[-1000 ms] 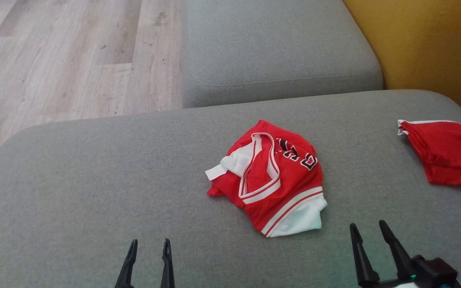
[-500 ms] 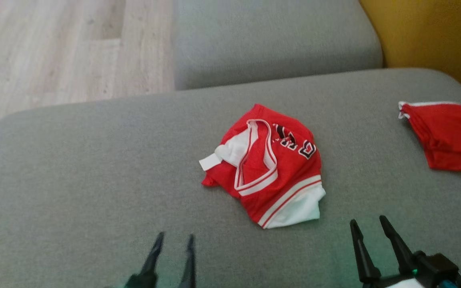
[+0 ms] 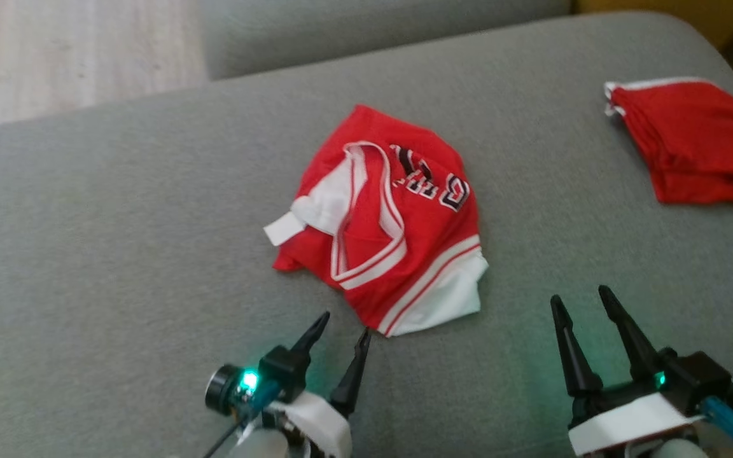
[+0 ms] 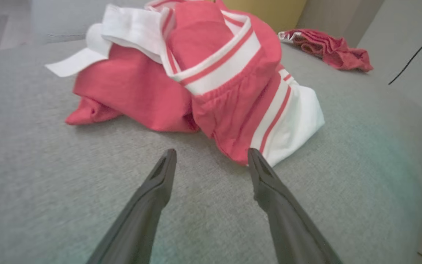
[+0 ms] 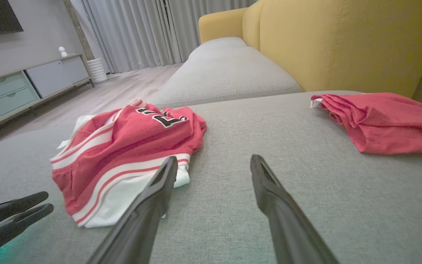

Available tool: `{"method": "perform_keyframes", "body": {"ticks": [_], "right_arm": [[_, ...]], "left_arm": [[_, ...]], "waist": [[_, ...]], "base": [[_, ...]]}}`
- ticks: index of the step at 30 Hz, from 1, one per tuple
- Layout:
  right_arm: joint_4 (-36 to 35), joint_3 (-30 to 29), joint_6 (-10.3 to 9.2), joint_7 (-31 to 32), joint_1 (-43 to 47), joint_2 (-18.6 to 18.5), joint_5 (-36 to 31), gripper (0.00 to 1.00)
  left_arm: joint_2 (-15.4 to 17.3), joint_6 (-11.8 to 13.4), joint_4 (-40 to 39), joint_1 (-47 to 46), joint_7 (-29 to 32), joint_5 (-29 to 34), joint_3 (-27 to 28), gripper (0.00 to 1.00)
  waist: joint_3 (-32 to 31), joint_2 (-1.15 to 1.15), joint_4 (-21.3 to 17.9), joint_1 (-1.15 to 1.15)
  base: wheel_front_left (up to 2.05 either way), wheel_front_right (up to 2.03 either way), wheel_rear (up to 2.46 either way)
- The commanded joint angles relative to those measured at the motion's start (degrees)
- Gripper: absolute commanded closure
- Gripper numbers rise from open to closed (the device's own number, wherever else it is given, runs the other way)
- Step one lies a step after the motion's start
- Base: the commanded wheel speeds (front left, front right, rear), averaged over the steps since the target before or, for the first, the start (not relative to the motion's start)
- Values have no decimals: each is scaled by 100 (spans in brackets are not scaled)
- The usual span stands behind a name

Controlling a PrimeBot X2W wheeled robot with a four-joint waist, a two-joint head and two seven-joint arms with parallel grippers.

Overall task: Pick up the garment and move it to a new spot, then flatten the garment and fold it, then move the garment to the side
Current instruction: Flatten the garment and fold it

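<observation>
Left end effector (image 3: 345,323): fingers spread, empty, low over the grey fabric sofa cushion (image 3: 118,254).
Right end effector (image 3: 578,294): also spread, holding nothing, off to the garment's right.
Garment: crumpled red jersey with white striped trim (image 3: 392,222), mid-cushion.
Bearing: ahead and slightly right of the left end effector, white hem corner just beside its right fingertip.
Long axis: roughly away from the robot.
Nearer arm: left, by my judgement.
</observation>
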Motion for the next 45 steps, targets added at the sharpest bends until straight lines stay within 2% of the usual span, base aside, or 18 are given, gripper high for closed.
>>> {"method": "perform_keyframes", "body": {"ticks": [1, 6, 7, 8, 9, 18, 22, 26, 32, 35, 39, 41, 45], "right_arm": [[-196, 124, -5, -62, -216, -152, 55, 0], [-206, 141, -5, -62, -378, -163, 94, 0], [-205, 145, -5, -62, -401, -161, 99, 0], [-203, 151, -5, -62, -420, -159, 102, 0], [-199, 158, -5, -62, -435, -154, 104, 0], [-110, 257, -5, -62, -500, -26, 92, 0], [-58, 373, -5, -62, -521, 62, 89, 0], [-49, 431, -5, -62, -467, 149, 94, 0], [-29, 418, -5, -62, -258, 183, 66, 0], [-41, 381, -5, -62, -148, 173, 42, 0], [-118, 292, -5, -62, -73, 184, 34, 0], [-149, 286, -5, -62, -66, 181, 29, 0], [-218, 216, -5, -62, -106, 176, 45, 0]], "left_arm": [[-11, -19, 36, -356, -56, -11, 55, 0], [-11, -48, 265, -843, -56, -45, -84, 0], [-11, -79, 273, -911, -56, -17, -114, 4], [-11, -95, 263, -977, -56, 36, -129, 63], [-11, -101, 217, -1033, -56, 101, -129, 100], [-12, -459, -712, -1487, -56, 323, -353, 100], [-12, -620, -1097, -2285, -56, 153, -550, 100], [-12, -698, -1156, -3451, -54, -181, -581, 100], [-12, -724, -904, -5187, -55, -518, -81, 100], [24, -635, -474, -5522, -55, -617, 241, 100], [22, -556, -29, -4974, 25, -1127, 509, 100], [18, -522, 165, -4288, 125, -1485, 606, 100], [67, -290, 681, -2624, 147, -1987, 754, 100]], "waist": [[240, 0, -210, -1], [482, 0, -356, -1], [511, 0, -378, -1], [534, 0, -398, -1], [548, 0, -416, -1], [368, 0, -674, -1], [189, 0, -921, -1], [-2, 0, -1166, -1], [-280, 0, -1307, -1], [-403, 0, -1255, -1], [-369, 0, -1031, -1], [-293, 0, -891, -1], [-64, 0, -626, -1]], "base": [[0, 0, 0], [0, 0, 0], [0, 0, 0], [0, 0, 0], [0, 0, 0], [0, 0, 0], [0, 0, 0], [0, 0, 0], [0, 0, 0], [0, 0, 0], [0, 0, 0], [0, 0, 0], [0, 0, 0]]}}
